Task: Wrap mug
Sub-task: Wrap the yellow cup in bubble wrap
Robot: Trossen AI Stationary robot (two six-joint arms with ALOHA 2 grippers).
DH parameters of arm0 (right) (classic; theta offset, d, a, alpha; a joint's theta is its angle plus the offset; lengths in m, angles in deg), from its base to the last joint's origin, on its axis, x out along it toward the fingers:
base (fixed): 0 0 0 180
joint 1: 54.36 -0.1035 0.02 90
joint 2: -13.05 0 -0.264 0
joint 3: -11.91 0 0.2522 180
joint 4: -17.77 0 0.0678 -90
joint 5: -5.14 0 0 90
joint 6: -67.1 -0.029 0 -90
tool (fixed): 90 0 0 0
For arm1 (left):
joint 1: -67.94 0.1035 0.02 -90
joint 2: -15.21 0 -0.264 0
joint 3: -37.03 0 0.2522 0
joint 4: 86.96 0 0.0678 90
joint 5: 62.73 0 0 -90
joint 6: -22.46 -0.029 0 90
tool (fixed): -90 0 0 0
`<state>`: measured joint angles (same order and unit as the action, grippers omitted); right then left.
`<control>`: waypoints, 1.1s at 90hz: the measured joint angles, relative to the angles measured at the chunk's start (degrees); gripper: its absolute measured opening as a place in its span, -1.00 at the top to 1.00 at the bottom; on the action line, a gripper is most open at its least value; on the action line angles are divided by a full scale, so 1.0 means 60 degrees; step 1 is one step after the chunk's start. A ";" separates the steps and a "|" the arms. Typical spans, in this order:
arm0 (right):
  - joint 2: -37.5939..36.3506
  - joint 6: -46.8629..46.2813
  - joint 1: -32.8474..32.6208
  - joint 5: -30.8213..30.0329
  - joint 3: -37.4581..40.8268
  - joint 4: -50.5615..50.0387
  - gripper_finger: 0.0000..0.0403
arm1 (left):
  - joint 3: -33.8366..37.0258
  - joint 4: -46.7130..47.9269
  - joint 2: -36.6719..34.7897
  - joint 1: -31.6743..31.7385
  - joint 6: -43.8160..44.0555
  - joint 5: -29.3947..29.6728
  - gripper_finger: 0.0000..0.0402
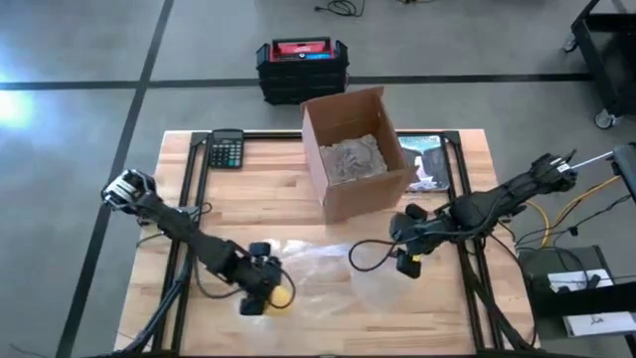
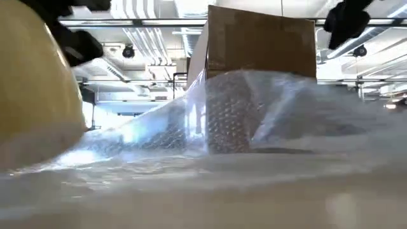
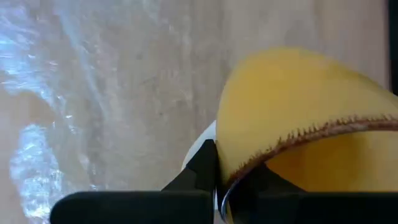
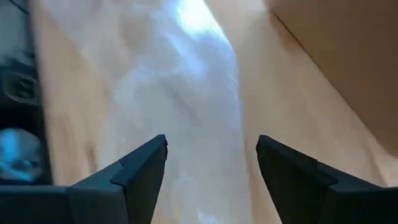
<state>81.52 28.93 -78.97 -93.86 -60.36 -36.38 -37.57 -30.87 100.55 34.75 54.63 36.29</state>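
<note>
— From above, where's the mug (image 1: 279,295)?
— Near-left, pinched in the left gripper (image 1: 260,285), at the bubble wrap (image 1: 328,261) edge.
— Left wrist?
— Fingers clamp its rim; it could slip.
— Right wrist?
— The right gripper (image 4: 211,163), spread above the wrap, may drag it.

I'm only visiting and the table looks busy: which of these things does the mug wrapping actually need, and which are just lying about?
In use:
- yellow ceramic mug, held by the left gripper
- clear bubble wrap sheet
- right gripper, open above the sheet

Lying about:
- black calculator
- open cardboard box, perhaps for packing later
- black and red case on the floor
</note>
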 joint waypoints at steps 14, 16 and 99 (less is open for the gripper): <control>0.0668 0.1477 -0.0287 0.0142 0.0958 0.4732 -0.13 | 0.0029 -0.0399 -0.0485 0.0043 -0.0175 0.1128 1.00; 0.0847 0.1624 -0.0308 0.0256 0.1032 0.5311 -0.12 | 0.0029 -0.0555 -0.0530 0.0066 -0.0265 0.1272 1.00; 0.5403 0.1236 0.0319 -0.5276 -0.4219 -0.5601 0.46 | -0.0014 -0.2074 0.1103 0.0430 -0.1024 0.1088 1.00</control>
<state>113.94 36.35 -77.06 -125.51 -85.67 -69.99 -37.65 -43.31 107.17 37.32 48.48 42.81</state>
